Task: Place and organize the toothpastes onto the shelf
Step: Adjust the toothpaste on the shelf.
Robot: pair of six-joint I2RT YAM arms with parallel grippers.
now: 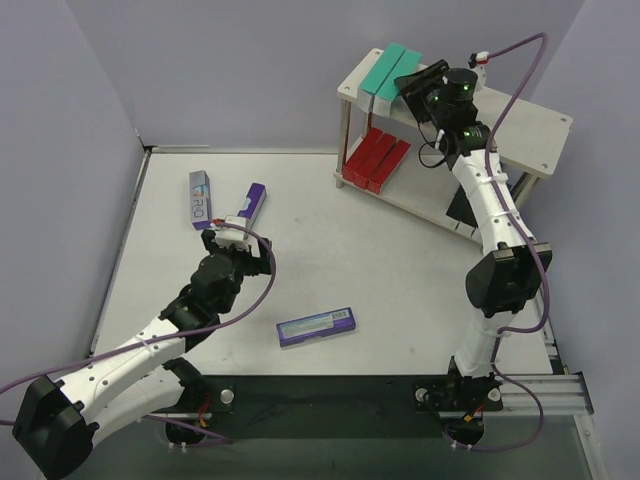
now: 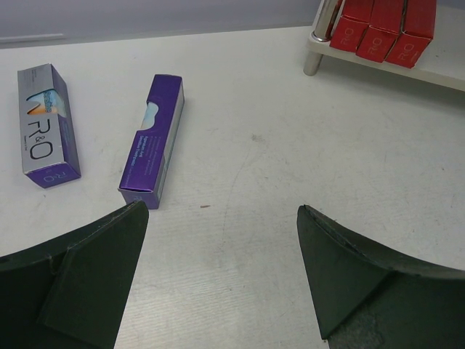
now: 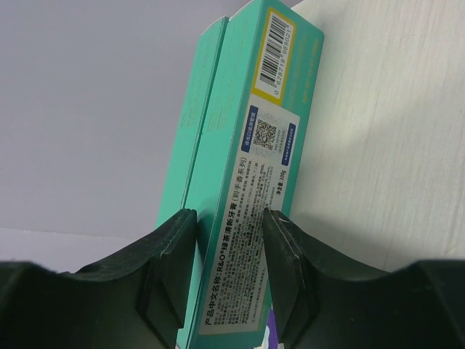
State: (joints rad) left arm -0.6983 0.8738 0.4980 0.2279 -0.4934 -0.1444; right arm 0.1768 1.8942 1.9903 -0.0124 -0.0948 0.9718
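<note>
The beige two-tier shelf (image 1: 540, 130) stands at the far right. Two teal toothpaste cartons (image 1: 385, 68) lie side by side on its top board. Three red cartons (image 1: 377, 158) lie on the lower board. My right gripper (image 1: 420, 85) is over the top board, its jaws closed on the sides of the right teal carton (image 3: 251, 203), which rests on the board (image 3: 385, 145). My left gripper (image 1: 240, 240) is open and empty, low over the table. Ahead of it lie a purple carton (image 2: 154, 142) and a silver-faced purple carton (image 2: 47, 123).
A third purple carton (image 1: 316, 326) lies on the table near the front middle. A dark object (image 1: 460, 207) sits on the shelf's lower board behind the right arm. A metal shelf leg (image 2: 323, 36) and the red cartons (image 2: 385, 25) show far right of the left gripper.
</note>
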